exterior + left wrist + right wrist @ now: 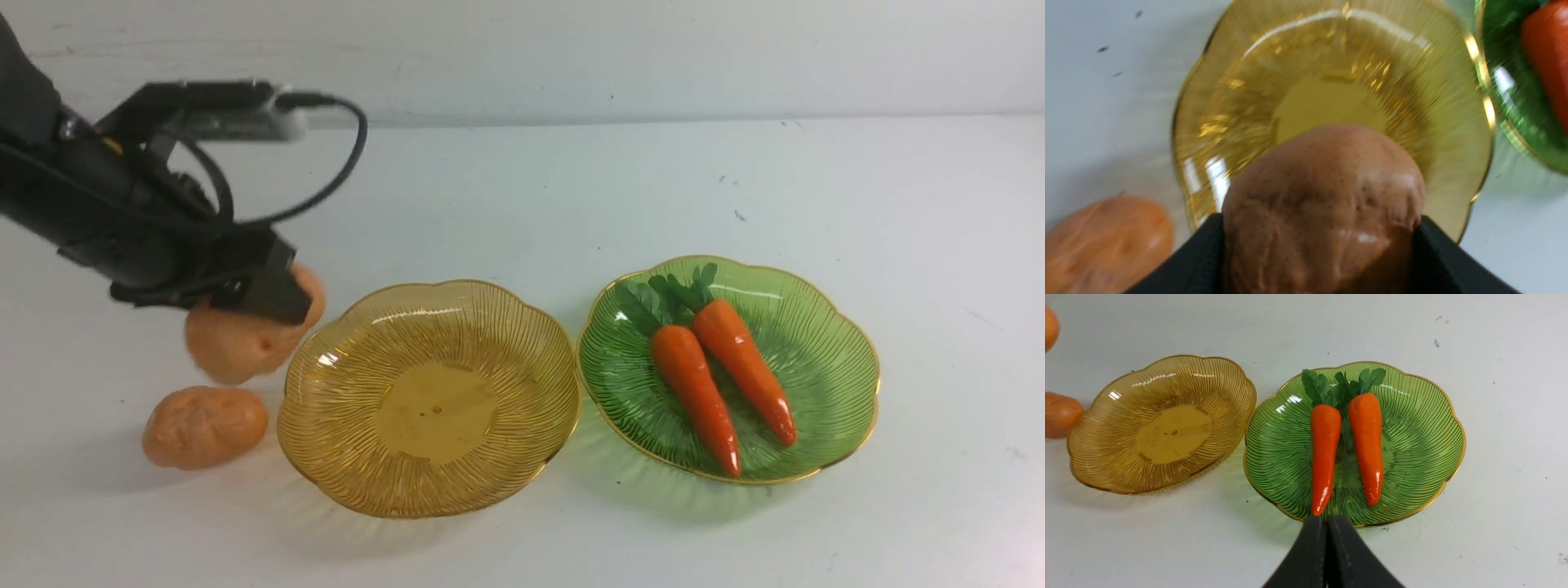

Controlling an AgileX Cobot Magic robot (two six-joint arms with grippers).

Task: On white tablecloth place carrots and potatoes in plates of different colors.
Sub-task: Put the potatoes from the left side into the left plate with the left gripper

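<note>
Left gripper (260, 304) clamped on one potato (233, 347), held in the air just left of the amber plate (326, 408), long axis slanting down to the left. Second potato (204, 427) lies on the white tablecloth (898, 204) beneath it, long axis left to right. Both carrots (694, 392) lie side by side in the green plate (824, 359), tips toward the robot, leaves away. Right gripper (1327, 539): fingers pressed together, holding nothing.

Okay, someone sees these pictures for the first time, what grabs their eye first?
Two glossy orange carrots lie side by side in the green plate on the right. On the left, the left gripper grips one potato beside the empty amber plate, with a second potato on the white tablecloth nearer the camera.
</note>
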